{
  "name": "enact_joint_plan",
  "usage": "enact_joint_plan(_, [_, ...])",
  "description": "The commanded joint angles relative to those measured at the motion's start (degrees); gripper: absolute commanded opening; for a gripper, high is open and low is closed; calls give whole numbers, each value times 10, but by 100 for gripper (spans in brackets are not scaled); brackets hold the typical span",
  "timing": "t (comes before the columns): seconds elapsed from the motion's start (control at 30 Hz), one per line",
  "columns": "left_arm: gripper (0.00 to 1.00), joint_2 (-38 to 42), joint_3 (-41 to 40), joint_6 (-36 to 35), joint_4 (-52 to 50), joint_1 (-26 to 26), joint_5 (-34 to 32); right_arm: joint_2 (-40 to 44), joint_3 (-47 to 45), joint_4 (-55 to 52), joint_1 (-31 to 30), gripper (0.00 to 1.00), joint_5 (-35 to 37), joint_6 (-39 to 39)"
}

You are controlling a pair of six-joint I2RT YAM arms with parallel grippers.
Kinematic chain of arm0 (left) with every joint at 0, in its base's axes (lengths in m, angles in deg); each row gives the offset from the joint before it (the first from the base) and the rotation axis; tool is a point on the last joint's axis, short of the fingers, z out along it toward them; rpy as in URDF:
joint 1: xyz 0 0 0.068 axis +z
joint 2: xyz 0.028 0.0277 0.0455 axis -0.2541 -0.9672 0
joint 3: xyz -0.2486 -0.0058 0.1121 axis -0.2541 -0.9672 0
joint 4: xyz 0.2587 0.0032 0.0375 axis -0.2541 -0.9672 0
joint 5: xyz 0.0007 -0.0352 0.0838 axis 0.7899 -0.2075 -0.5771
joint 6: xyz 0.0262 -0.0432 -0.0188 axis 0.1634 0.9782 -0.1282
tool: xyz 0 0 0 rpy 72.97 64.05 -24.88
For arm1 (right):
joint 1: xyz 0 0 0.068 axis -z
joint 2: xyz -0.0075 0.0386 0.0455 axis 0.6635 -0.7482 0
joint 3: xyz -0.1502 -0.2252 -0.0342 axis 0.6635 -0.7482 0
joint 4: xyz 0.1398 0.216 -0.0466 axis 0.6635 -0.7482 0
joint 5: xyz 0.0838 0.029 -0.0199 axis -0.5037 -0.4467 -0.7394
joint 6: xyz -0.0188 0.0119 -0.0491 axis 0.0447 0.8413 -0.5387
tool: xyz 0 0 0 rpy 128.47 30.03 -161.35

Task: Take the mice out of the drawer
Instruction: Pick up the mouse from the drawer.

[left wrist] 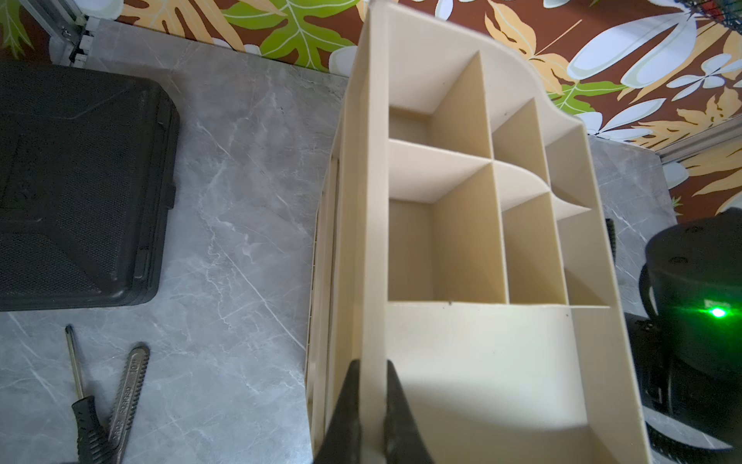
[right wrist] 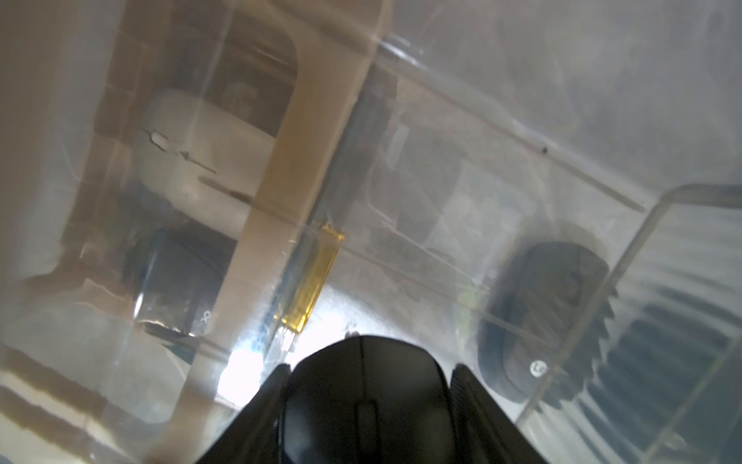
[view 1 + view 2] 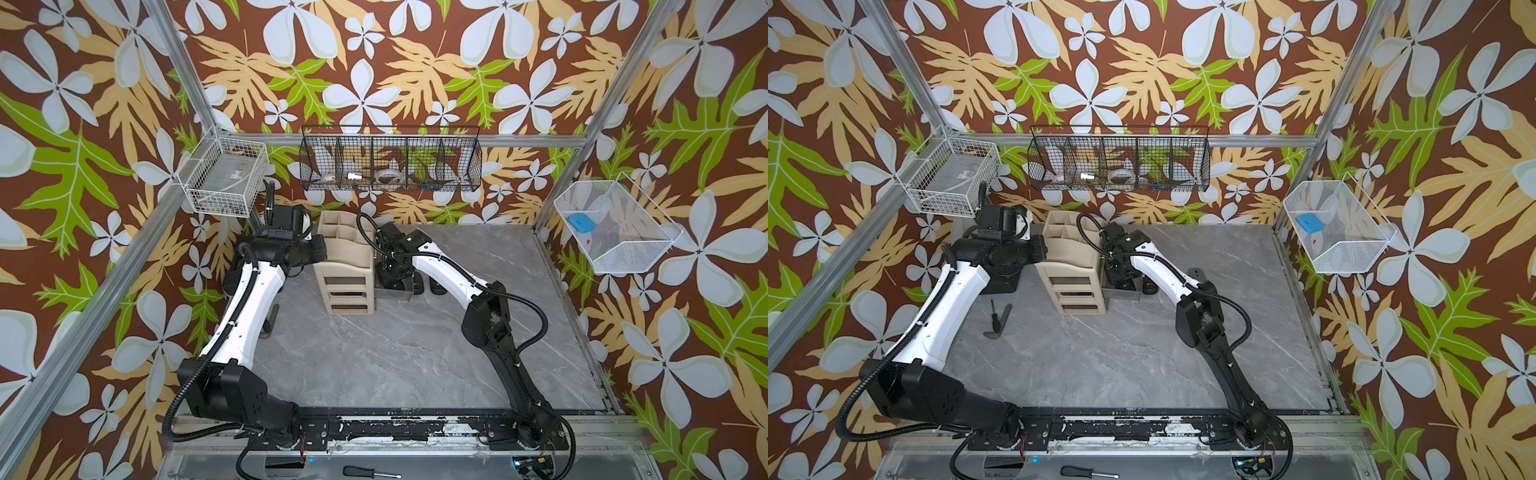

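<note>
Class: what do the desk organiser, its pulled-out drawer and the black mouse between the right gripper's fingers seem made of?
Desk organiser: beige plastic, likely; smooth satin moulded walls.
Drawer: clear plastic, probably; things show through its glossy walls.
Black mouse: matte black plastic, apparently; dull, seamed shell.

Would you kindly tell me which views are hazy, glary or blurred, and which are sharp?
Right wrist view: hazy and smeared through clear plastic, with blown-out white glare beside the black mouse; left wrist view: sharp, evenly lit organizer, one green light flare; both top views: crisp, even light.
</note>
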Motion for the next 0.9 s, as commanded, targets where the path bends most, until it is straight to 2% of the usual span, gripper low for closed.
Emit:
enact_joint_plan(0.0, [0, -6, -2, 2, -32, 0, -6, -5, -4, -29, -2, 53, 2, 23])
enact_joint_plan(0.17, [0, -5, -2, -5, -38, 0, -13, 20, -12, 3, -1, 49, -10, 47])
enact_joint_plan(0.4, [0, -1, -8, -15, -45, 0, -10, 27, -9, 34, 4, 49, -1, 77])
enact_joint_plan(0.87, [0, -1, -10, -30, -53, 0, -28, 77, -34, 104, 27, 49, -26, 136])
